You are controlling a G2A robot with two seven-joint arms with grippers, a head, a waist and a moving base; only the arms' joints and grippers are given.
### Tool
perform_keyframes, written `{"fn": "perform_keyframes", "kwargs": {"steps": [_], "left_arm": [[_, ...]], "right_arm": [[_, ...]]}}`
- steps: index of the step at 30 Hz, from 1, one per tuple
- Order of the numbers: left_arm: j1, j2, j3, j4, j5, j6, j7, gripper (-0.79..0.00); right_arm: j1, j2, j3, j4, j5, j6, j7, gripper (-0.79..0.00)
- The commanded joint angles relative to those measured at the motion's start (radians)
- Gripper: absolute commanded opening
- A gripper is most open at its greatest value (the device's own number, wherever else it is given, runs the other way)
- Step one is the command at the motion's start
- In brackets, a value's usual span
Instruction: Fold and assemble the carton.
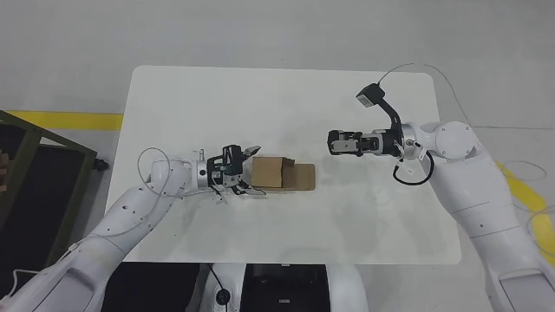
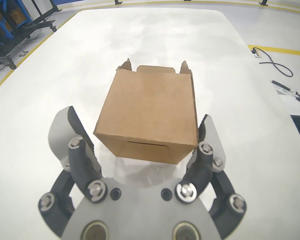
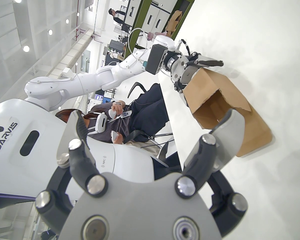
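A brown carton lies on its side on the white table, its open end and flat lid flap turned toward my right arm. My left gripper is open at the carton's closed end. In the left wrist view the carton sits between the fingers; one finger is at a carton corner, the other stands apart. My right gripper hangs open a short way from the open end, holding nothing. The right wrist view shows the carton's hollow inside, the lid flap and my left gripper behind it.
A green-framed cart stands off the table's left edge, by a yellow floor line. Cables lie on the floor beyond the table's right side. Bare tabletop surrounds the carton on all sides.
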Motion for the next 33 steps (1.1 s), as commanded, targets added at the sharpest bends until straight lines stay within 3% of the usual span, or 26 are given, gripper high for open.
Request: {"fn": "perform_keyframes", "kwargs": {"steps": [1,9,10,22,33], "left_arm": [[0.000,0.000,0.000,0.000,0.000,0.001,0.000,0.000],[0.000,0.000,0.000,0.000,0.000,0.001,0.000,0.000],[0.000,0.000,0.000,0.000,0.000,0.001,0.000,0.000],[0.000,0.000,0.000,0.000,0.000,0.001,0.000,0.000],[0.000,0.000,0.000,0.000,0.000,0.001,0.000,0.000]], "right_arm": [[0.000,0.000,0.000,0.000,0.000,0.000,0.000,0.000],[0.000,0.000,0.000,0.000,0.000,0.000,0.000,0.000],[0.000,0.000,0.000,0.000,0.000,0.000,0.000,-0.785],[-0.002,0.000,0.000,-0.001,-0.004,0.003,-0.006,-0.785],[-0.141,0.028,0.021,-0.181,-0.222,0.155,-0.119,-0.785]]}}
